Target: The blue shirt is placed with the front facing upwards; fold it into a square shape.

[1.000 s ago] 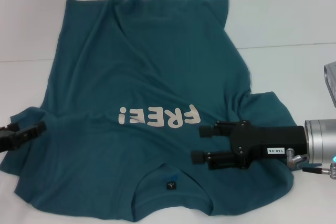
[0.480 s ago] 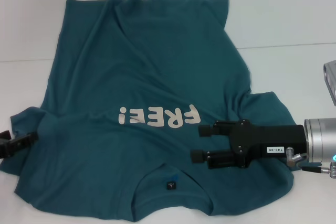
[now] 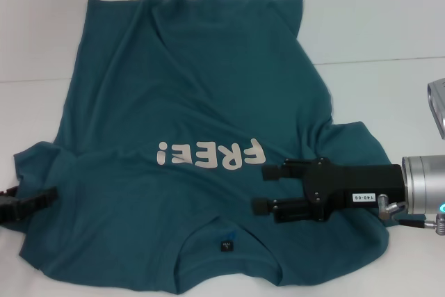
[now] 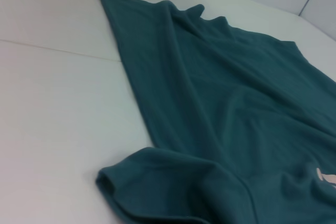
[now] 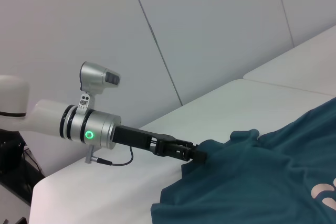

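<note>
Jaws: left gripper (image 3: 50, 196) closed on the blue shirt's (image 3: 188, 123) sleeve for folding; right gripper (image 3: 264, 189) parted, empty, above chest.

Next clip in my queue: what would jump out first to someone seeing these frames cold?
The large dark teal-blue cotton T-shirt dominates, spread front-up over the white table with its off-white "FREE!" lettering reading upside down from the head view. Next comes the right claw, black, fingers open, hovering over the shirt's right shoulder area just right of the lettering. The left claw sits at the left sleeve's edge; the right wrist view shows it meeting the fabric.
</note>
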Action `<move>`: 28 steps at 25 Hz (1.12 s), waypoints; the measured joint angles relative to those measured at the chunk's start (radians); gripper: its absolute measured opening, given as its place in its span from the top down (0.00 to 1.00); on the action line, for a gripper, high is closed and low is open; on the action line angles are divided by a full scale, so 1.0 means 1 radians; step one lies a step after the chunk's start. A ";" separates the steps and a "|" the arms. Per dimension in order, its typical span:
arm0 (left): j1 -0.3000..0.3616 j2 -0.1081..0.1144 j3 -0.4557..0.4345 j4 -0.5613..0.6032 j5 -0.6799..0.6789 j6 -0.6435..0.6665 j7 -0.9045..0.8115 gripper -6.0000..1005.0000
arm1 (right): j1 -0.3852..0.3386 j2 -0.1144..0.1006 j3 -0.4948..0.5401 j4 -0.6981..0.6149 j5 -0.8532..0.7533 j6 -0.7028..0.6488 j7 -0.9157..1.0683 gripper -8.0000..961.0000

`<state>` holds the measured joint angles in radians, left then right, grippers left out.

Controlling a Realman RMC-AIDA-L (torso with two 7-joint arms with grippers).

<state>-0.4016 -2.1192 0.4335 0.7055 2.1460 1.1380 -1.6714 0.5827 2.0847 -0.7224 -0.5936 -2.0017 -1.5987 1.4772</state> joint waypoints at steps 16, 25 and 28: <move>-0.012 -0.002 -0.008 0.014 -0.007 0.006 -0.001 0.22 | 0.001 0.000 0.000 0.000 0.001 0.003 -0.006 0.08; -0.014 0.000 -0.009 0.014 -0.002 0.000 -0.020 0.40 | -0.002 0.000 0.000 0.000 0.012 0.004 -0.010 0.08; -0.014 0.001 -0.007 0.014 -0.001 0.000 -0.020 0.52 | -0.004 0.000 0.000 0.000 0.012 0.003 -0.010 0.08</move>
<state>-0.4157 -2.1186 0.4270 0.7195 2.1449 1.1382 -1.6917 0.5791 2.0846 -0.7225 -0.5936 -1.9897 -1.5953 1.4669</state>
